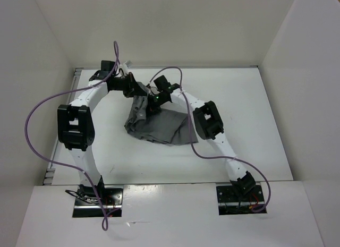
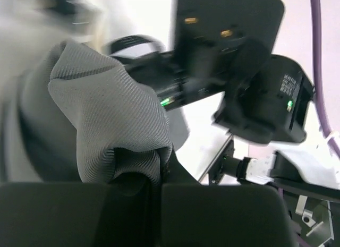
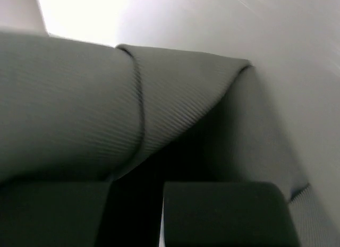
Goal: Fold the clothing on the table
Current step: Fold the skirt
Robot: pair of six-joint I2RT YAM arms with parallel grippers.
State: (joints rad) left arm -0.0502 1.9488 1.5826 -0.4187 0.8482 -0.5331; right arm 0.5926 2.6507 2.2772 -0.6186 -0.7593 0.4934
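Note:
The grey clothing [image 1: 159,127] lies bunched near the middle of the white table [image 1: 239,114], its far edge lifted toward both grippers. My left gripper [image 1: 142,92] is shut on a gathered fold of the clothing [image 2: 106,114], which bulges up from between its black fingers [image 2: 223,215]. Close beside it, my right gripper [image 1: 158,100] is shut on the clothing [image 3: 79,109] too; ribbed grey cloth with a seam fills that wrist view above the fingers [image 3: 223,215]. The two grippers hang almost touching, at the garment's far edge.
White walls enclose the table on the left, back and right. Purple cables [image 1: 37,114] loop from both arms. The right arm's black wrist housing [image 2: 265,98] sits very near the left gripper. A metal rail [image 1: 77,77] runs along the table's left edge.

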